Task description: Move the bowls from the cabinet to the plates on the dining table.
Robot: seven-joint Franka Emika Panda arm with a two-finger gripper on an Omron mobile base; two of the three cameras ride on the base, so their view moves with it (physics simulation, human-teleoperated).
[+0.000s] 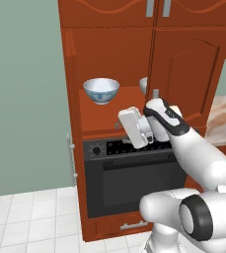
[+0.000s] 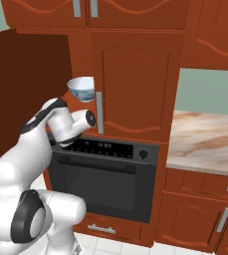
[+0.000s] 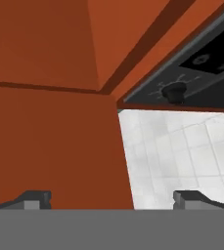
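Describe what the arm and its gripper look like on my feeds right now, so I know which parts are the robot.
The arm is built of glossy white rounded segments with dark grey-black rings at the joints, one large ring near the base. A black band with small markings crosses the wrist. The gripper has a boxy white hand and two small dark grey finger tips. No loose cables show.

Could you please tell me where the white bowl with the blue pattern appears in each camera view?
Left base view: white and blue bowl upper middle, on the open cabinet shelf.
Right base view: upper left of centre, beside the silver door handle.
Hand view: not in it.
Shared landmark: the oven control panel.
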